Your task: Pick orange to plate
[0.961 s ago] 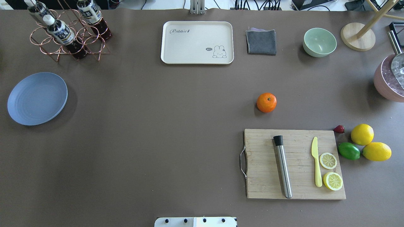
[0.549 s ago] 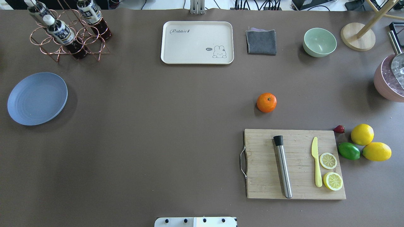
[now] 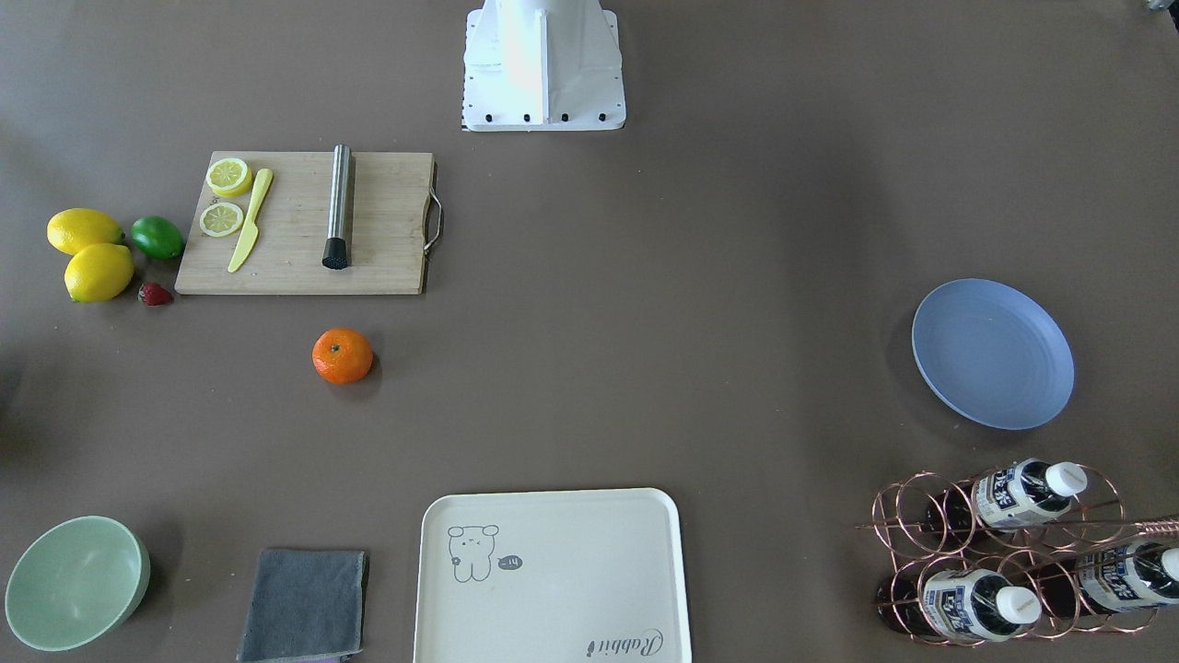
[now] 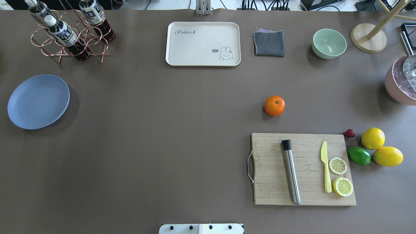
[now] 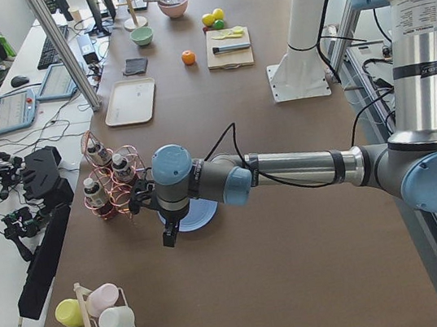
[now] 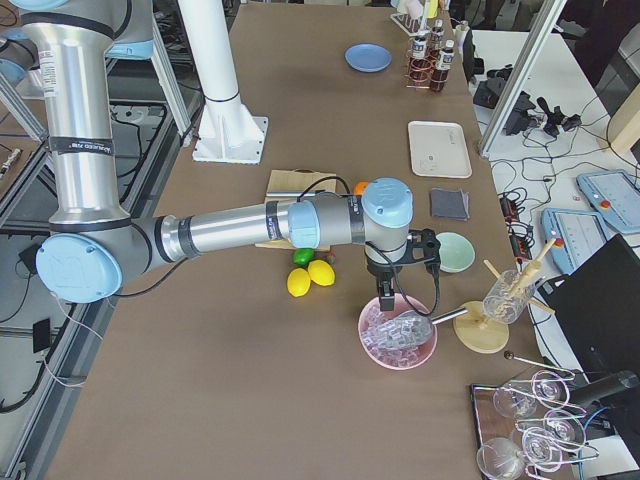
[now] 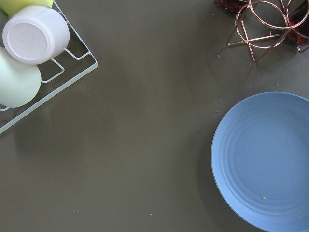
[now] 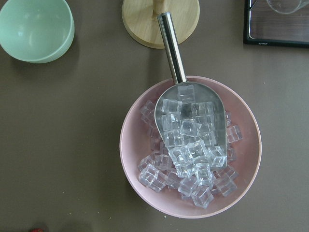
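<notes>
the small round bright-orange fruit (image 4: pixel 274 105) sits on the brown surface (image 4: pixel 162 130) right of centre in the overhead view, just above the top edge of the wooden cutting board (image 4: pixel 269 182) and apart from it, with its dark stem dot facing up. the round flat blue-lavender plate (image 4: pixel 38 101) lies at the far left edge of that view, well apart from the fruit and below the copper wire rack of bottles (image 4: pixel 70 35).

the left end effector (image 5: pixel 170 235) shows only in the left side view. there it points down over the near rim of the plate, and it holds nothing, though i cannot tell how far it is open. its wrist camera shows the plate at the lower right of the frame and a white wire rack of pastel cups (image 7: pixel 34 48) at the upper left.

the right end effector (image 6: pixel 385 297) shows only in the right side view, hanging above the pink bowl of ice cubes (image 8: pixel 128 150). i cannot tell its opening either. its wrist camera shows that bowl in mid-frame with a steel scoop (image 8: pixel 171 48) lying in it, and a pale-green bowl (image 8: pixel 36 29) at the upper left.

on the board lie a steel cylinder with a black tip (image 4: pixel 291 172), a yellow plastic knife (image 4: pixel 325 169) and two lemon halves (image 4: pixel 338 165). two whole lemons (image 4: pixel 373 138), a green lime (image 4: pixel 359 155) and a strawberry (image 4: pixel 349 133) lie just right of the board. a cream rectangular tray (image 4: pixel 203 39) sits at top centre.
</notes>
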Robot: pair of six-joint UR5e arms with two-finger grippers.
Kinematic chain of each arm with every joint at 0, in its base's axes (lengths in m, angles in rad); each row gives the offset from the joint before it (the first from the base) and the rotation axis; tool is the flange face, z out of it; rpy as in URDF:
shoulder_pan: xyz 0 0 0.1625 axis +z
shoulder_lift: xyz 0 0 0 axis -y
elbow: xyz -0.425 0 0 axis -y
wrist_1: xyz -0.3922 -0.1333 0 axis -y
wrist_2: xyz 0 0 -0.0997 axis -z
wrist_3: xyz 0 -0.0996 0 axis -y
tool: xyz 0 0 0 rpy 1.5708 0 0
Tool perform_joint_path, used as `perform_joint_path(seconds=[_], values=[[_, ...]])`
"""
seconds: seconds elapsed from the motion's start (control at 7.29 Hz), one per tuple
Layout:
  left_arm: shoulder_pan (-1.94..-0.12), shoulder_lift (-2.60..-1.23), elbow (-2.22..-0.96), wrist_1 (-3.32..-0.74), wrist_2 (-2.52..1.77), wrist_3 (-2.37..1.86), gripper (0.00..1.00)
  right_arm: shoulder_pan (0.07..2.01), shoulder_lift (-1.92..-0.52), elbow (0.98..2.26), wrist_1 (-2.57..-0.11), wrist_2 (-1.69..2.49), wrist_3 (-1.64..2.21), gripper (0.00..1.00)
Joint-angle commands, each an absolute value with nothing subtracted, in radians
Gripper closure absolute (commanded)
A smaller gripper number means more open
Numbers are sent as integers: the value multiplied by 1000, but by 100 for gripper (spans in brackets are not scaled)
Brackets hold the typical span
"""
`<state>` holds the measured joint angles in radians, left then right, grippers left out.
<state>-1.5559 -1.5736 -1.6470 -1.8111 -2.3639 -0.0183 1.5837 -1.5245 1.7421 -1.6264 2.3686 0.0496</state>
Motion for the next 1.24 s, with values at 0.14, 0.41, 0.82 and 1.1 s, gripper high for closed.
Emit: perform_joint_path(seconds=[0.14,0.41,0.82,1.1], values=[[-1552,-1572,-1632,-1903,-2365,-20,2,1560,-1516,1743,-1624,2368,97,0],[-1552,-1571,-1626,-1905,-2367,-20,2,1559,-1516,1744,-1624,2368,95,0],[-1502,-1578,-1590,-2036,-2367,-31,2,1551,-1500,1746,-1624,2378,97,0],[-1389,-1592,-1447,-2368,-2365,-308,2,1530,-1462,1747,-1624,2408,151,0]])
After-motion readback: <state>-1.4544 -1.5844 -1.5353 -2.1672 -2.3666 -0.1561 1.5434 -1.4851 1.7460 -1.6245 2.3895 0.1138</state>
